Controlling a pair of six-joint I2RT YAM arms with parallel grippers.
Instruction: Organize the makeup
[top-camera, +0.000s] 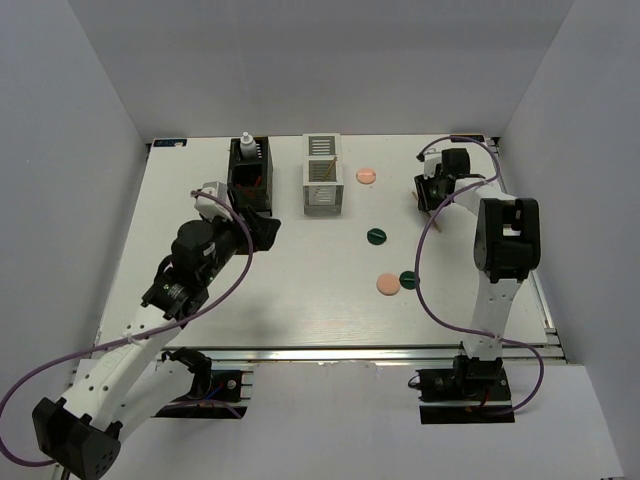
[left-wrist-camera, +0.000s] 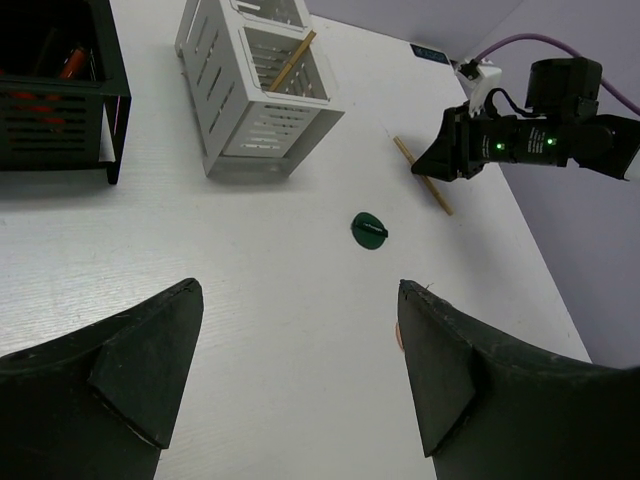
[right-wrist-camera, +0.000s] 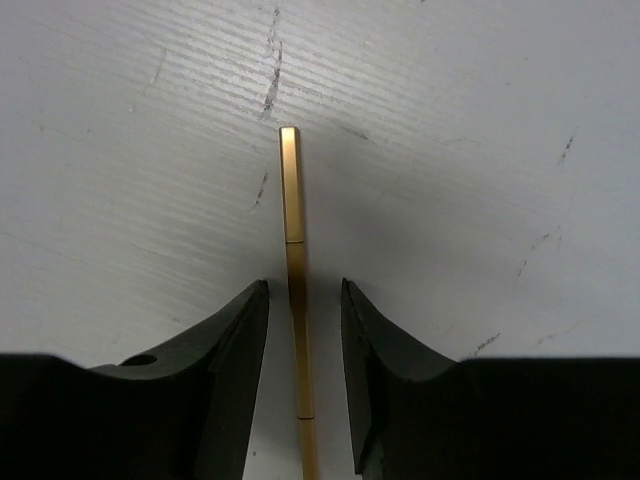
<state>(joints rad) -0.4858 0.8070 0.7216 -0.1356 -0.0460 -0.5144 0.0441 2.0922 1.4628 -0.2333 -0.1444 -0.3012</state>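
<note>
My right gripper (right-wrist-camera: 304, 290) is low over the table at the far right (top-camera: 430, 195), open, its jaws on either side of a thin wooden stick (right-wrist-camera: 293, 250) without touching it. The stick lies flat on the table (left-wrist-camera: 425, 178). My left gripper (left-wrist-camera: 300, 330) is open and empty, hovering in front of the black slatted box (top-camera: 250, 178). A white bottle (top-camera: 245, 146) and a red tube (left-wrist-camera: 70, 62) stand in that box. Another wooden stick (left-wrist-camera: 292, 62) leans in the white slatted box (top-camera: 322, 175). Loose on the table are two peach discs (top-camera: 367, 176) (top-camera: 387, 284) and two dark-green discs (top-camera: 376, 236) (top-camera: 407, 280).
The two slatted boxes stand side by side at the back of the white table (top-camera: 300, 300). Grey walls close in the left, back and right. The right arm's purple cable (top-camera: 425, 300) loops over the table near the front discs.
</note>
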